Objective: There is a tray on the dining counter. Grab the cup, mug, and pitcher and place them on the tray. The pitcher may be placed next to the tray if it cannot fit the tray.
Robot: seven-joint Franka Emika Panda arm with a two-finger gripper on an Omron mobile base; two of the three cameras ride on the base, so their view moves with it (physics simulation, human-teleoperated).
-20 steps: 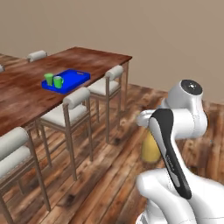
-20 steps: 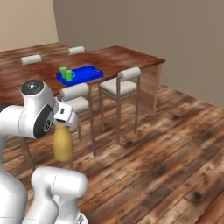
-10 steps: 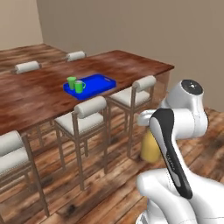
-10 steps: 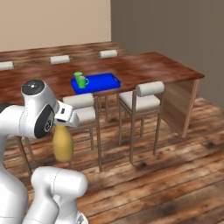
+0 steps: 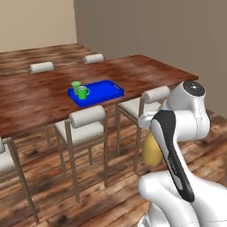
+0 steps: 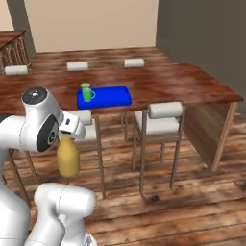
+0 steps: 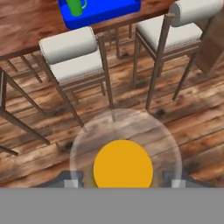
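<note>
Pitcher [image 6: 67, 157] hangs under the pincer [image 7: 123, 179], whose jaws are clamped on its narrow neck; you see its mustard-yellow rounded body beside the white arm, above the plank floor [image 6: 192, 206] and well apart from the tabletop [image 5: 40, 95]. This glossy reddish-brown wood-grain tabletop carries the flat bright blue tray [image 5: 108, 91] near its front edge. Mug [image 5: 83, 92] and cup [image 5: 76, 86] stand on the tray's left part, so the right part stays free. Pale cushioned stools [image 5: 86, 126] line the near edge, with a gap between two of them.
</note>
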